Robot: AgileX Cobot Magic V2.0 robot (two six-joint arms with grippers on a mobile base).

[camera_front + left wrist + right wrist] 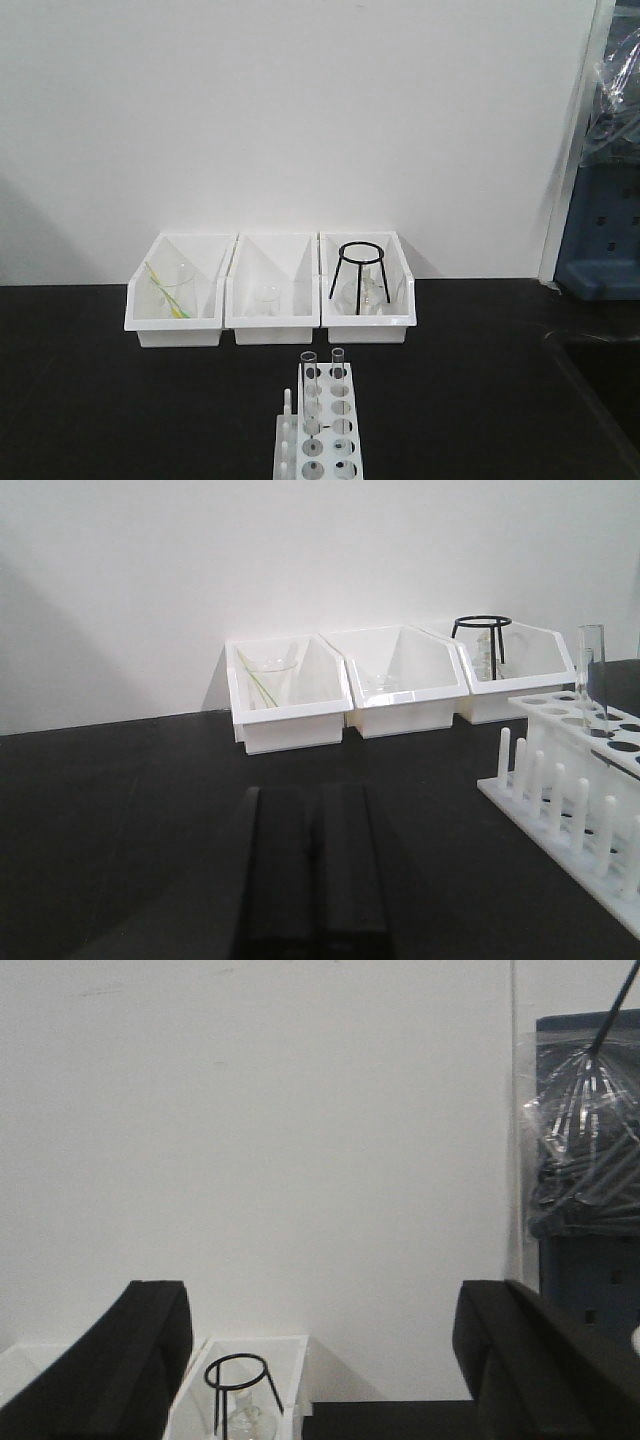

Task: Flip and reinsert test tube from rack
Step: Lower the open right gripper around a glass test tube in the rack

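The white rack stands on the black table at the front centre. Two clear test tubes stand upright in its far holes, one on the left and one on the right. In the left wrist view the rack is at the right with a test tube rising from it. My left gripper is shut and empty, low over the table to the left of the rack. My right gripper is open wide and empty, raised and facing the wall. Neither gripper shows in the front view.
Three white bins stand in a row against the wall behind the rack. The left one holds a beaker, the right one a black tripod ring and glassware. A blue box with a plastic bag stands at the far right.
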